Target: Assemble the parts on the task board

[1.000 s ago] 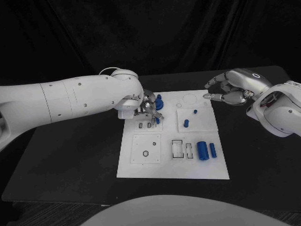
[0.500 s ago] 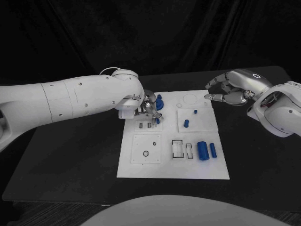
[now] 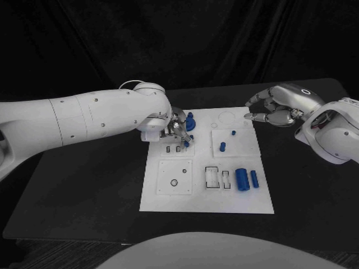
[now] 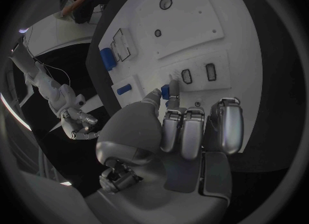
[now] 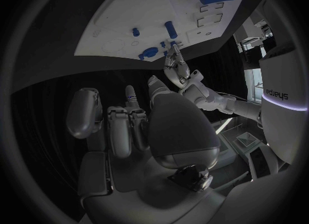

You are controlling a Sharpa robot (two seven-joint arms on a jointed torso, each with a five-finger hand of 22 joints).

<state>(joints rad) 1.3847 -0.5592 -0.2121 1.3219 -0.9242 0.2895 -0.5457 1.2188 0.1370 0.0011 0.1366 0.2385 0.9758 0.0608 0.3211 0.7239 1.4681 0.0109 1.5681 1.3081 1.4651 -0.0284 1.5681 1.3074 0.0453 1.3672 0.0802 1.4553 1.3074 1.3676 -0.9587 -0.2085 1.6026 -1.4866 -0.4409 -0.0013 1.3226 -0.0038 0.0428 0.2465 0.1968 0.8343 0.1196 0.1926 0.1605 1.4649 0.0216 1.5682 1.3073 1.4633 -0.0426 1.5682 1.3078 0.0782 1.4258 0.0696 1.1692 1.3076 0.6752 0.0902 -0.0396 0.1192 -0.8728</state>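
Nothing had visibly moved since the earlier frames: both arms and every blue piece sat where they had a second before. The left hand (image 3: 175, 126) hung low over the far-left part of the task board (image 3: 168, 203), and its fingers (image 4: 169, 91) pinched a small blue part (image 4: 165, 91) just beside a pair of dark-rimmed slots (image 4: 198, 74); in the head view that part was mostly hidden behind the hand, so whether it touched the board could not be told. Just beside the hand lay a wide, round blue piece (image 3: 190, 119), mostly in view. The right hand (image 3: 271, 107) hovered off the board's far-right corner above the black bench (image 3: 82, 190), its fingers curled inward with nothing seen in them. Mid-board, a short blue peg (image 3: 221, 147) and a tiny blue stud (image 3: 233, 133) sat on a raised tile, too small to make out in detail. Nearer the robot, a thick blue cylinder (image 3: 242, 179) and a slimmer blue bar (image 3: 254, 178) lay side by side next to empty rectangular recesses (image 3: 212, 176).
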